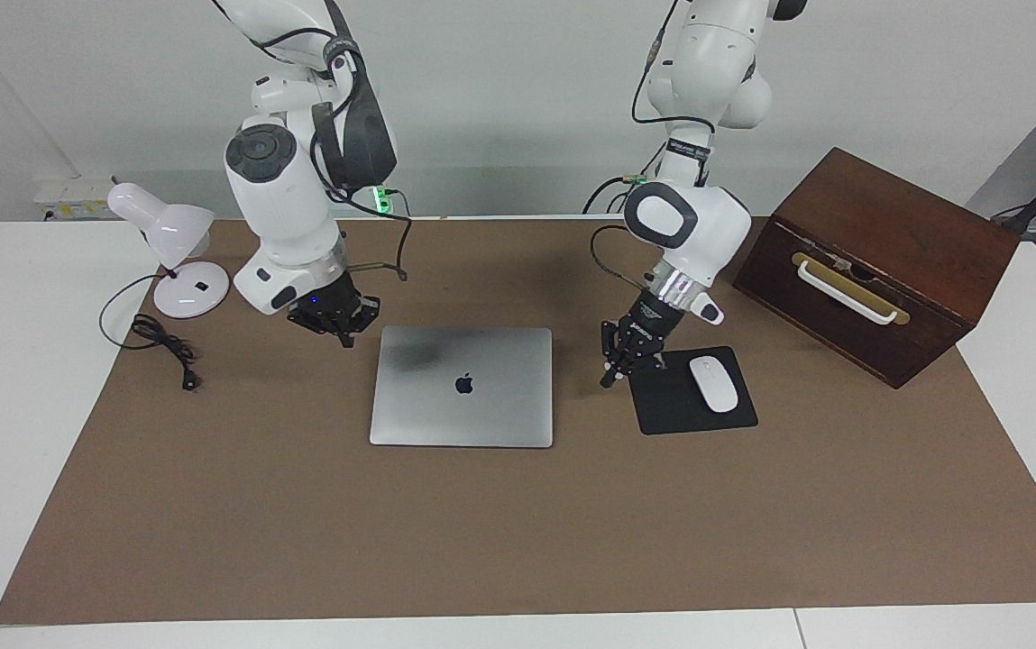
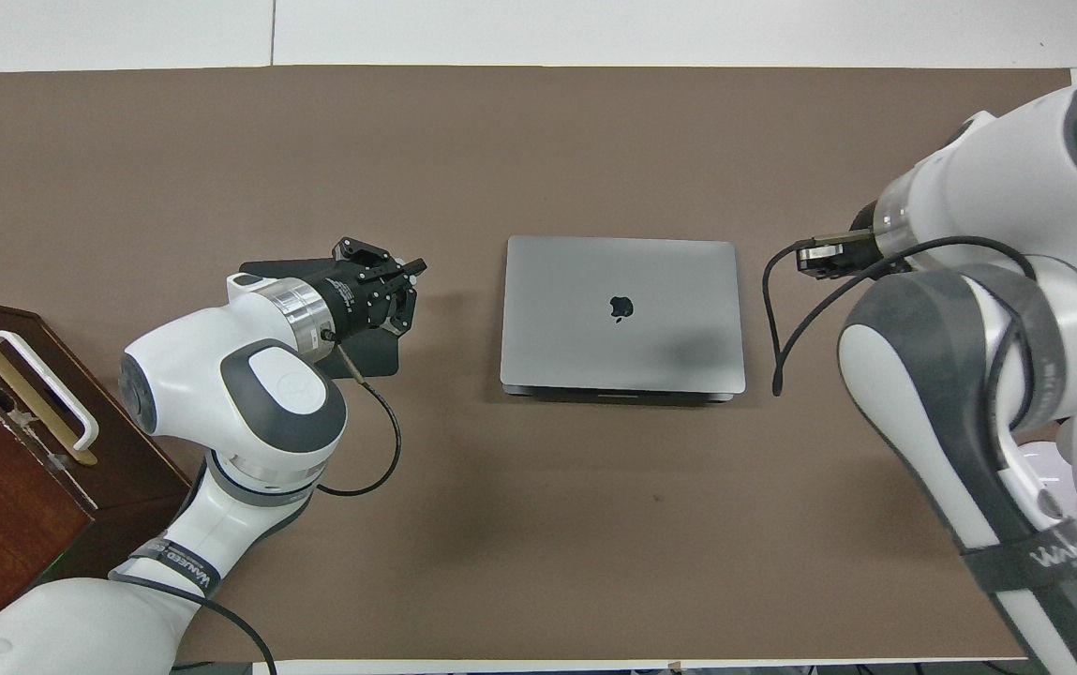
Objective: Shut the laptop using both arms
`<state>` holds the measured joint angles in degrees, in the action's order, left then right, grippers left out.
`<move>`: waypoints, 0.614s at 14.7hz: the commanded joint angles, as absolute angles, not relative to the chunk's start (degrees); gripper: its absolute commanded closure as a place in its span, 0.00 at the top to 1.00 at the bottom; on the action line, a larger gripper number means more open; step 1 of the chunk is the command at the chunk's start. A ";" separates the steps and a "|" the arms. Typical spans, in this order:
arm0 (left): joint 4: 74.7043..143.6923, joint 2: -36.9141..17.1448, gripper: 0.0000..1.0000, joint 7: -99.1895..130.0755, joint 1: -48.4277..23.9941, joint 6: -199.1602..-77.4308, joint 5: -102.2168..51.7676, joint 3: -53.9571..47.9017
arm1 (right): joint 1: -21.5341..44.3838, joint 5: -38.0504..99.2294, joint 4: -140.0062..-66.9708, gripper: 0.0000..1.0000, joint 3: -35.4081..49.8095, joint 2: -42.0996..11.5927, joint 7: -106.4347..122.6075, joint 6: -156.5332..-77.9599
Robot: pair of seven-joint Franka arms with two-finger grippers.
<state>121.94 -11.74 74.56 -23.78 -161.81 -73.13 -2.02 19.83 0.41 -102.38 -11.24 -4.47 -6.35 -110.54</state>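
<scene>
The silver-grey laptop (image 1: pixel 462 406) lies flat on the brown mat with its lid down and the apple logo facing up; it also shows in the overhead view (image 2: pixel 622 347). My left gripper (image 1: pixel 609 374) hangs low beside the laptop, toward the left arm's end of the table, at the edge of the black mouse pad (image 1: pixel 675 410); it also shows in the overhead view (image 2: pixel 411 281). My right gripper (image 1: pixel 343 335) is raised next to the laptop's corner nearest the right arm, clear of the lid. In the overhead view the right gripper (image 2: pixel 810 260) is mostly hidden by its own arm.
A white mouse (image 1: pixel 714 383) lies on the mouse pad. A dark wooden box (image 1: pixel 878 261) with a white handle stands at the left arm's end. A white desk lamp (image 1: pixel 170 234) and its black cable (image 1: pixel 166 347) sit at the right arm's end.
</scene>
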 commanded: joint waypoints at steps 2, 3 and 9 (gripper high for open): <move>116.29 -13.71 0.00 73.48 -17.77 -153.05 -60.15 -2.29 | 15.13 -1.41 -101.43 0.44 -10.99 -2.20 2.09 -109.25; 114.97 -13.62 0.00 73.39 -16.01 -150.06 -56.64 -2.29 | 14.42 -1.58 -101.08 0.61 -10.99 -1.68 4.11 -108.46; 105.84 -12.75 0.00 73.30 -9.15 -128.54 -36.59 -1.93 | 11.69 -2.99 -93.09 1.00 -10.99 -1.67 10.81 -99.24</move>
